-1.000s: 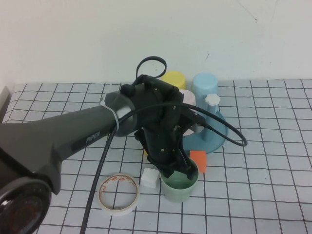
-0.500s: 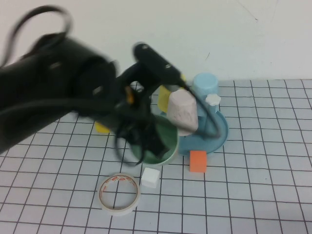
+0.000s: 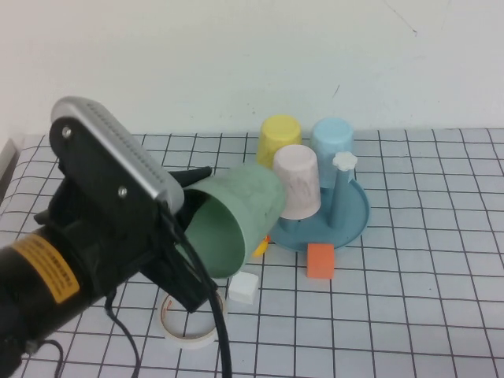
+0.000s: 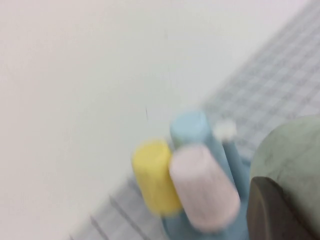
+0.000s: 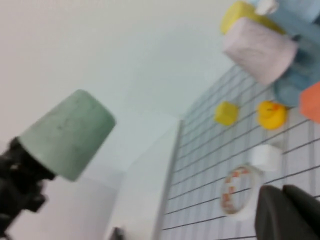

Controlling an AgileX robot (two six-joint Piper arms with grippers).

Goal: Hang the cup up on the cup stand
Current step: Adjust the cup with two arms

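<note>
Left pincer [image 3: 189, 260] clamped on rim of pale mint-green plastic cup [image 3: 236, 214], held tilted above table [image 3: 425, 315], near-left of blue round cup stand [image 3: 356, 216]. Right pincer [image 5: 285, 192] closed, empty, raised above table height.

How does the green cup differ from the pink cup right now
The green cup is lifted off the table, gripped at its rim by the left gripper; the pink cup sits on the blue cup stand. The green cup is tipped on its side, its open mouth facing the high camera; the pink cup stands mouth down. One is mint green, the other whitish pink. Both are plain tapered tumblers without handles. The right gripper is shut, empty, raised above table height.
</note>
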